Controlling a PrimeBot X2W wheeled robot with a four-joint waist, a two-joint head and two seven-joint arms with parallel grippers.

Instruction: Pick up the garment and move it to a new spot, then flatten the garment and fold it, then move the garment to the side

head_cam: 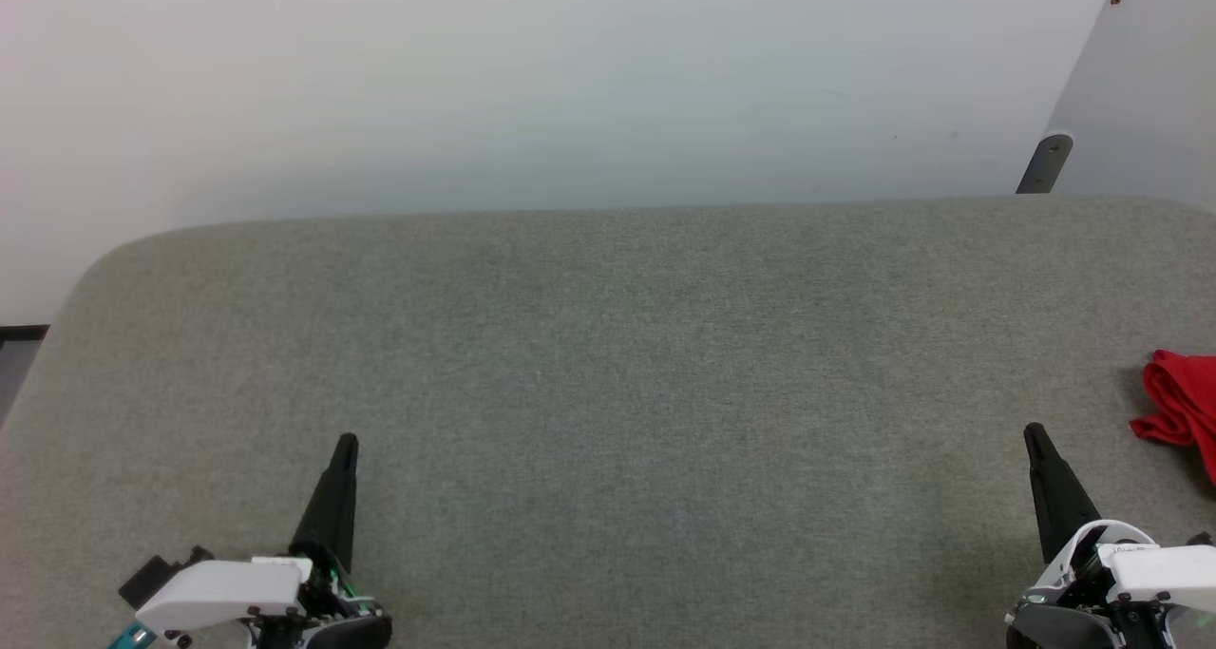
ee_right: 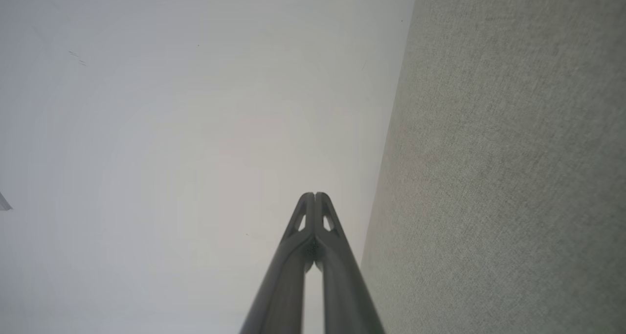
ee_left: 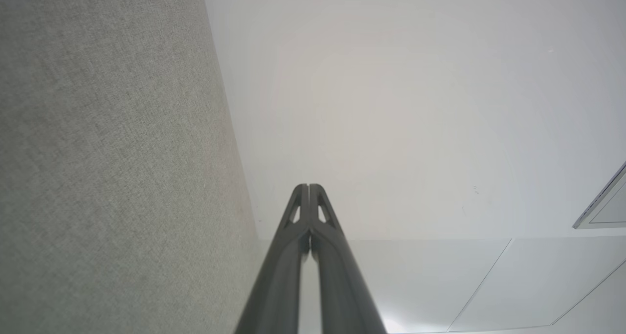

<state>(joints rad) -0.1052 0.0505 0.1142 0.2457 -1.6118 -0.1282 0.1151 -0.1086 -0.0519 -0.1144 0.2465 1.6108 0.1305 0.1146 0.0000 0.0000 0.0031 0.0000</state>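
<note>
Grey cloth is stretched over the bench (head_cam: pixel 608 364), backed by a white wall (head_cam: pixel 475 79); the garment (head_cam: pixel 1183 407) is bunched at the right, partly cropped by the head view. Both the left fingers (head_cam: pixel 332 506) and the right fingers (head_cam: pixel 1059 497) are pressed together, empty, at the near side. A single loose fold could be pinched alone — the heap might then be dragged off the bench.

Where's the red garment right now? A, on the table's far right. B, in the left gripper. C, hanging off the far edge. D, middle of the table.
A: the garment lies bunched at the far right of the table, just past the shut right gripper.
</note>
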